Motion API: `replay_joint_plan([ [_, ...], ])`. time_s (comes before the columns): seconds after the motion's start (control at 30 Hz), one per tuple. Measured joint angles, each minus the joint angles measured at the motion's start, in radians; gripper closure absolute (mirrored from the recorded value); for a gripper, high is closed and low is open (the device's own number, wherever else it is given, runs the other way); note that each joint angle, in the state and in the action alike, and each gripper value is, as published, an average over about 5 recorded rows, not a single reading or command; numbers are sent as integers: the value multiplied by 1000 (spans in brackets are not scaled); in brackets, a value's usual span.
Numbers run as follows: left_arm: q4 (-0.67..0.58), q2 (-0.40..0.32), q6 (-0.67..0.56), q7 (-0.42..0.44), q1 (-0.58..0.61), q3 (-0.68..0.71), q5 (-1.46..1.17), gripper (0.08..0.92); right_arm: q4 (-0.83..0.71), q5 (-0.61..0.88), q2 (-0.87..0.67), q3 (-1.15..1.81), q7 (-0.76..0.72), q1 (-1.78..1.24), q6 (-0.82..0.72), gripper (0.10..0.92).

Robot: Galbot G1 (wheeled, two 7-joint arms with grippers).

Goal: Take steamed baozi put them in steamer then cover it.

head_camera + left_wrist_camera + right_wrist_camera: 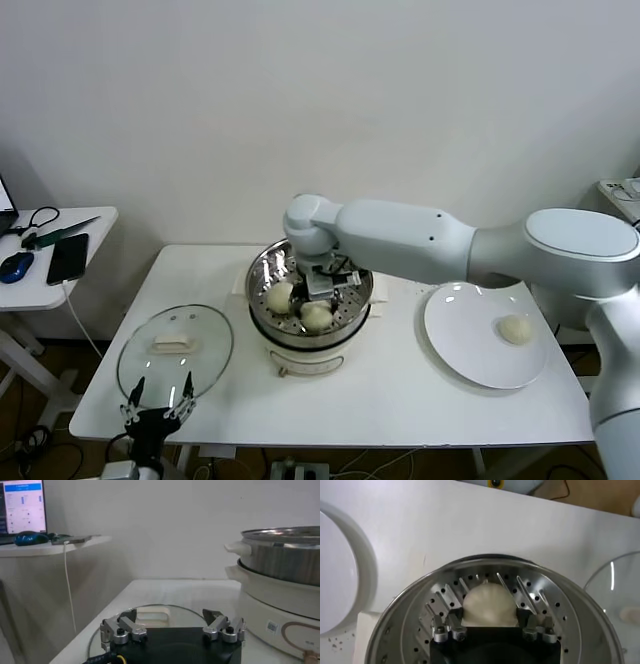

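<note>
Three baozi, one steamer, one cover.

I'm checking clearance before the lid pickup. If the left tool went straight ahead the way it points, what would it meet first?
Probably the cover: the left tool, open, points at its white handle, close ahead.

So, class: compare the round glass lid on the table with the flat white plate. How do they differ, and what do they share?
The round clear glass lid with a metal rim lies left of the steel steamer; the flat white plate lies right of it. The lid is see-through with a white handle; the plate is opaque and has no handle. The plate carries one cream-white bun; the lid carries nothing. Both are round and rest flat on the white table.
</note>
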Motion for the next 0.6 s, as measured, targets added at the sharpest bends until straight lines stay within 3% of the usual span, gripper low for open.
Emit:
replay_joint_plan([
  [0.17,4,0,-1,0,0,1,-1,177,-2,-8,0,8,2,-2,0,205],
  [0.6,5,0,-2,-1,-3,2,-2,177,-5,23,-64,52,13,51,-27,203],
])
